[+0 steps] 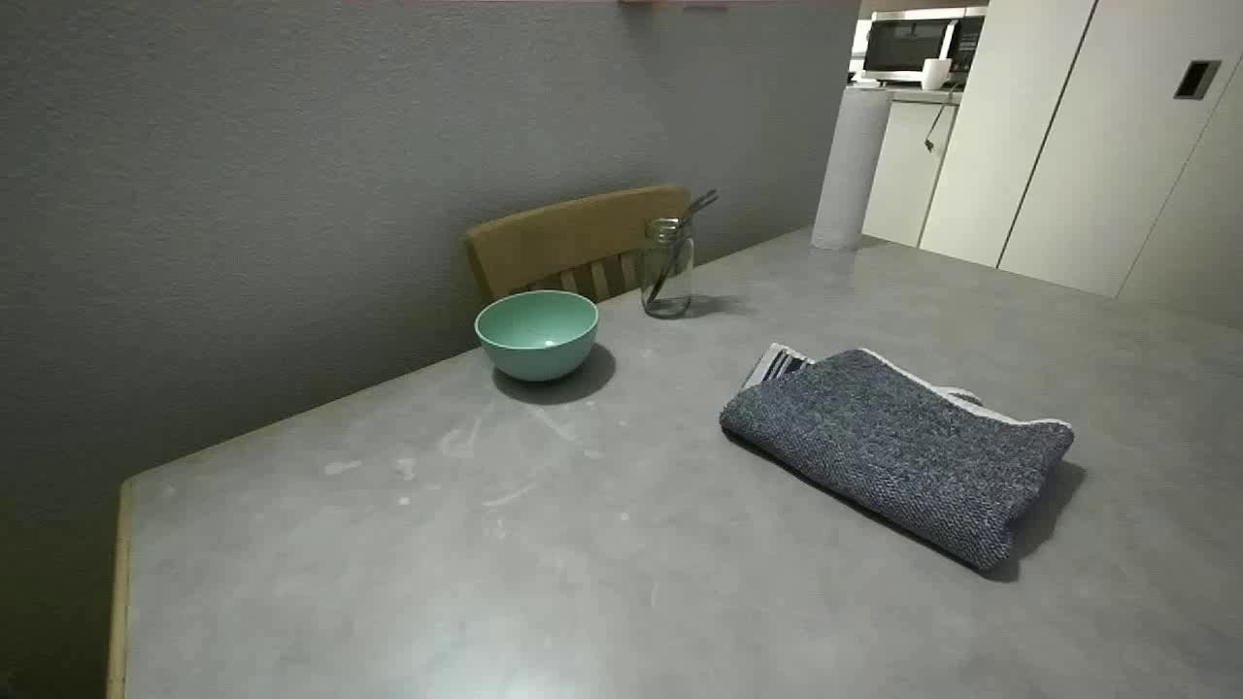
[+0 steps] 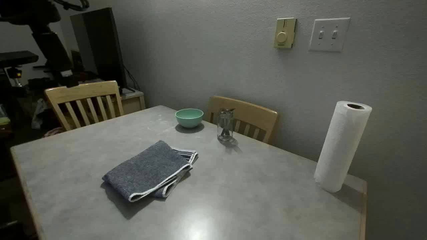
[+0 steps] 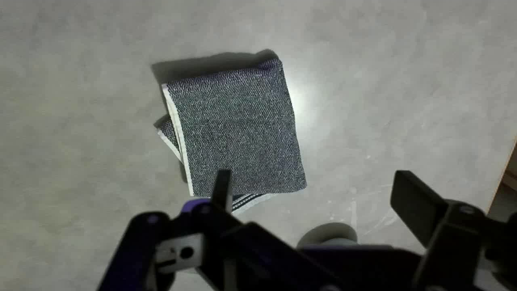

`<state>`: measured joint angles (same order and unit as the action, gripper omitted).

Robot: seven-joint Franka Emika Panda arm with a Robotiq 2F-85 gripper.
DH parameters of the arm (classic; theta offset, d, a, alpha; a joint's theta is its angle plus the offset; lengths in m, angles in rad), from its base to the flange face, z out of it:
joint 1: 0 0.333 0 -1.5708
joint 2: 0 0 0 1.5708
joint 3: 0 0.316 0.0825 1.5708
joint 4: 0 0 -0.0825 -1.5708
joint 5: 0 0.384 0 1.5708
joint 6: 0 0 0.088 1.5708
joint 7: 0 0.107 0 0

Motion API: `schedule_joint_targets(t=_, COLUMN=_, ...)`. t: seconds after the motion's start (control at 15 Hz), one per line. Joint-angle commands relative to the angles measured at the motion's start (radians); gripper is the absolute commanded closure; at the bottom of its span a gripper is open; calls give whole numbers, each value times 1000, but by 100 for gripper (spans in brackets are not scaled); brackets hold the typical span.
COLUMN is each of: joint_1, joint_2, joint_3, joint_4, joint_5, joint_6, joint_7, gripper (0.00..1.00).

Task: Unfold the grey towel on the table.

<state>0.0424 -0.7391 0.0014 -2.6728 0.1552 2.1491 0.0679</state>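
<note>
Grey towel (image 3: 240,129) is seen folded on table (image 3: 404,93), approx. 10–11 o'clock of gripper (image 3: 314,188) (wrist view), long axis approx. 12–6; gripper spread wide, nothing held. Shift twd 10–11 prob. reqd.

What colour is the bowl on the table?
Teal green; the bowl shows best in an exterior view.

A folded grey towel (image 1: 893,447), layers askew (pale edging, striped band), on the light grey table (image 1: 621,553).
</note>
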Motion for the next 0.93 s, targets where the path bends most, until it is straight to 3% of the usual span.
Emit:
schedule_joint_targets(t=0.0, joint_1=-5, joint_2=0, joint_3=4, joint_4=3, joint_5=3, joint_6=-4, joint_7=-3, gripper=0)
schedule_joint_targets(t=0.33, joint_1=-17, joint_2=28, joint_3=-8, joint_4=-9, joint_5=4, joint_6=30, joint_7=-5, gripper=0)
schedule_joint_targets(t=0.87, joint_1=-2, joint_2=135, joint_3=-111, joint_4=-38, joint_5=78, joint_6=111, joint_7=-88, gripper=0)
